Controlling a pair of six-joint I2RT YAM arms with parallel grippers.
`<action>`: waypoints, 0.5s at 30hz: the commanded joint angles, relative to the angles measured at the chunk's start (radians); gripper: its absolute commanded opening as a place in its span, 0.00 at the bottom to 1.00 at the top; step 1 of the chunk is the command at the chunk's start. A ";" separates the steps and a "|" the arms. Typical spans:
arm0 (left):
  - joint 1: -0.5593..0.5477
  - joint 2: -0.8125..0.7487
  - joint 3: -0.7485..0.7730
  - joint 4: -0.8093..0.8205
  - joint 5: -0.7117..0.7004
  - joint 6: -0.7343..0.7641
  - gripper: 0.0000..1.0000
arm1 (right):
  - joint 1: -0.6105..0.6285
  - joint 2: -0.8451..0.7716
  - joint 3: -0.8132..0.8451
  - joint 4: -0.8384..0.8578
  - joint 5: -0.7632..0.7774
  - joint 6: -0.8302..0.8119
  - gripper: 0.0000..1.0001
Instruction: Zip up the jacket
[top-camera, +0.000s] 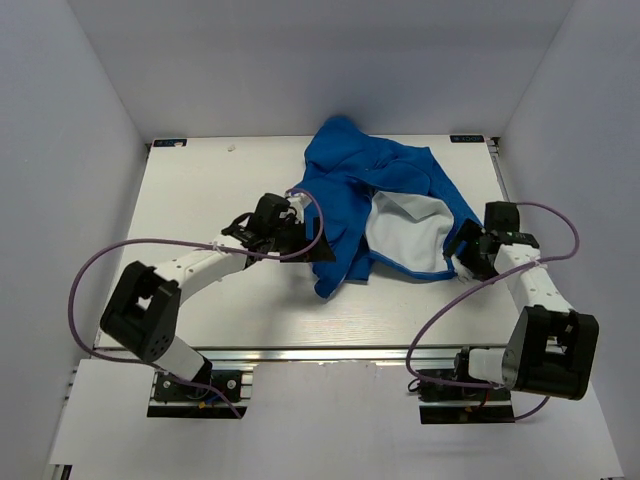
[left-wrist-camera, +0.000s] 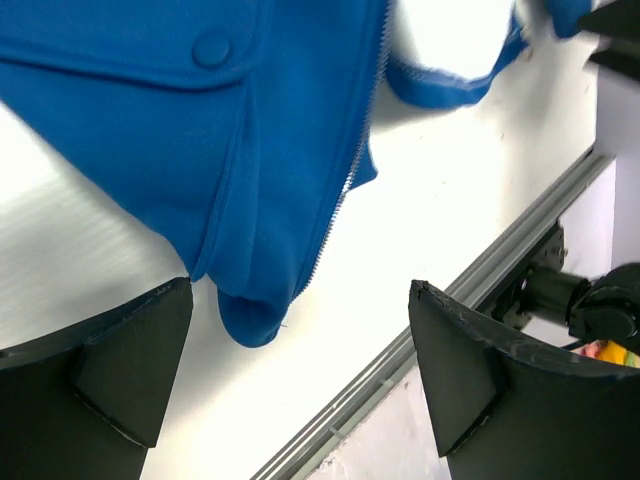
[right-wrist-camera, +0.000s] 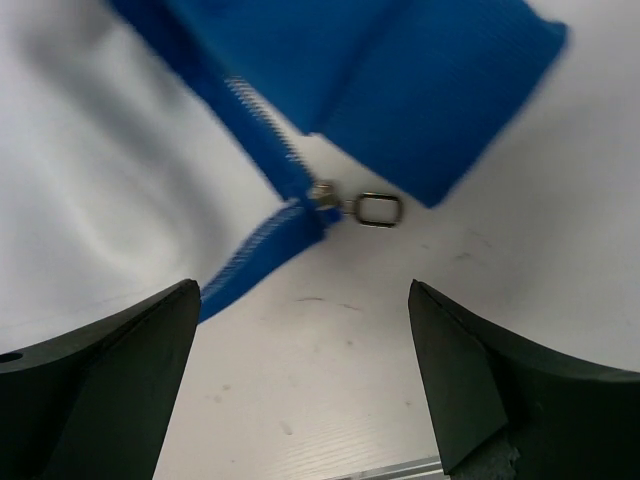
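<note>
The jacket lies crumpled on the table, front open, with its pale lining facing up. My left end effector sits at the jacket's left hem and my right end effector at its right edge. Both are released, fingers spread wide, and neither holds anything.

In the left wrist view, the left end effector looks at a drooping blue hem corner with a line of zipper teeth running up it. A round snap sits further into the jacket. In the right wrist view, the right end effector is lined up on the slider, where the two zipper tapes seem to meet. Its small metal pull tab lies flat on the table just outside the jacket's edge.

I expect this fleece to be light and limp, so it should bunch up and slide on the smooth table if I pull it without an anchor. I would pinch the pull tab with the right end effector and clamp the hem below the slider with the left. The tab is thin and likely slippery.

I can read no brand or label on the jacket, and the small dark marks beyond it are too small to make out.
</note>
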 joint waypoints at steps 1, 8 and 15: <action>-0.005 -0.092 -0.020 -0.047 -0.083 0.016 0.98 | -0.069 0.004 -0.041 -0.017 -0.004 0.030 0.89; -0.005 -0.109 -0.034 -0.092 -0.119 0.025 0.98 | -0.073 0.123 -0.074 0.135 0.004 0.006 0.89; -0.005 -0.082 -0.024 -0.083 -0.131 0.013 0.98 | -0.065 0.194 -0.099 0.193 0.018 0.010 0.80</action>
